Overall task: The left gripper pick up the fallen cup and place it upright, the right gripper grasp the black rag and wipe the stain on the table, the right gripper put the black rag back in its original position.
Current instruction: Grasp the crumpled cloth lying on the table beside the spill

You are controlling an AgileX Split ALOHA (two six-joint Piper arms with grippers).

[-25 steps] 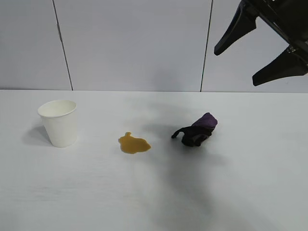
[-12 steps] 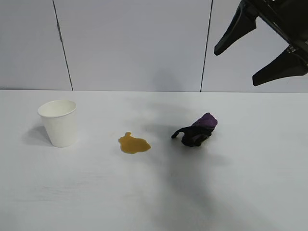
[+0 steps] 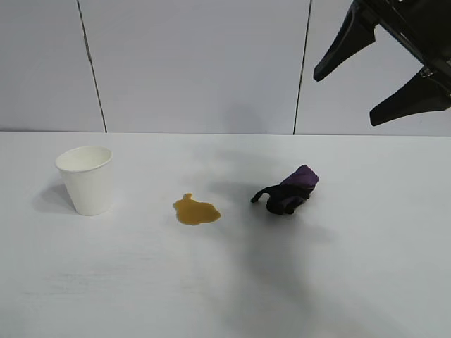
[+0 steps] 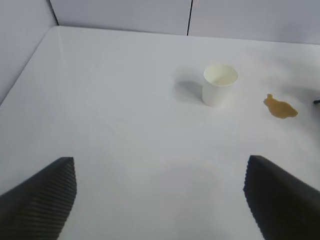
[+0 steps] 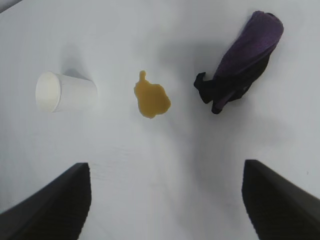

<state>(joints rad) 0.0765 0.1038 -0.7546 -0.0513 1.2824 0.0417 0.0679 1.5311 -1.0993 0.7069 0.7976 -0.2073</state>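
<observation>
The cup (image 3: 86,179) stands upright on the table (image 3: 225,296), with its open mouth facing up. The left gripper (image 4: 160,197) is well away from it, and nothing sits between its two black fingers (image 4: 37,202), which are spread wide and hold nothing. In the left wrist view the cup (image 4: 219,85) is far out past the fingertips, with bare white table in between. The stain (image 3: 196,210) is a small amber-brown puddle on the table, between the cup and the black rag (image 3: 287,191), and it does not touch either one. The black rag lies bunched up on the table with its purple part on top, just beside the stain. The right gripper (image 3: 384,74) hangs high in the air above the rag side of the table, and its two long black fingers (image 3: 343,41) are wide apart and hold nothing. In the right wrist view the black rag (image 5: 240,62), the stain (image 5: 151,97) and the cup (image 5: 64,92) all lie on the table far out past the open fingers (image 5: 52,207). The rag looks closest to the right gripper, though it is hard to be sure how high the gripper is above it.
</observation>
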